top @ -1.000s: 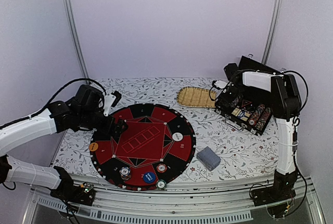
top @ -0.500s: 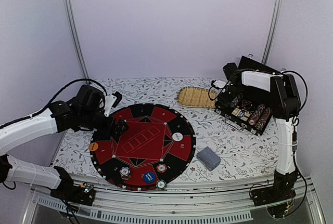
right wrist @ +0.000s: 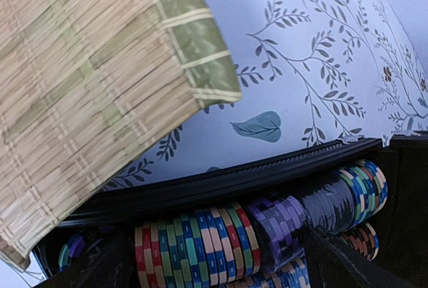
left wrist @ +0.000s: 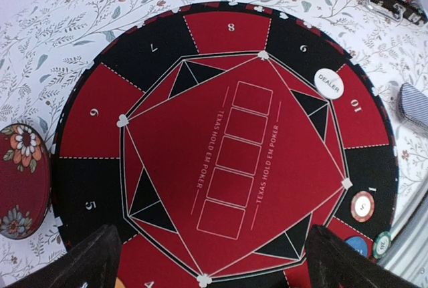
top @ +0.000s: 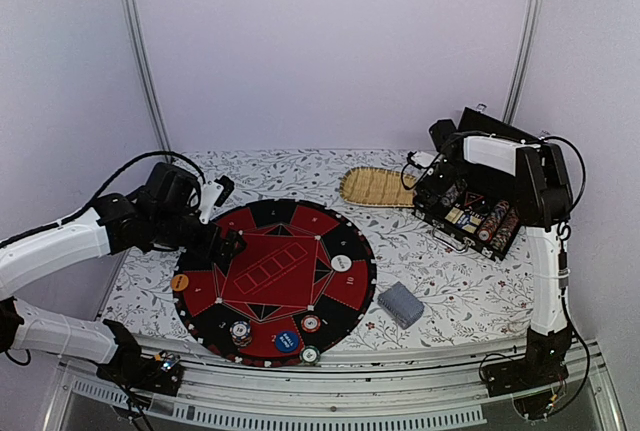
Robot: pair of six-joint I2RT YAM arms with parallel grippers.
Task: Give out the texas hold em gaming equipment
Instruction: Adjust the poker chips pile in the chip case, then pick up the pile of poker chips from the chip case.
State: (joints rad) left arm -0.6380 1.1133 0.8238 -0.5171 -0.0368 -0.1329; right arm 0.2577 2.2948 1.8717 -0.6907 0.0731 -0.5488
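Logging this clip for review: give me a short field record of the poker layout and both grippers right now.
mat: round red-and-black poker mat, mid-table
on mat: white dealer button, orange chip, round blue button
cards: grey-blue deck, right of mat
left gripper: open, empty, above mat
right gripper: open, at chip rows in black case

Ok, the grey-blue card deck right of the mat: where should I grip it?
Pinch it across its two long sides, coming straight down. The card deck lies flat on the table, apart from the mat, so only its thin side edges are free, and the shorter span is likely the easier fit.
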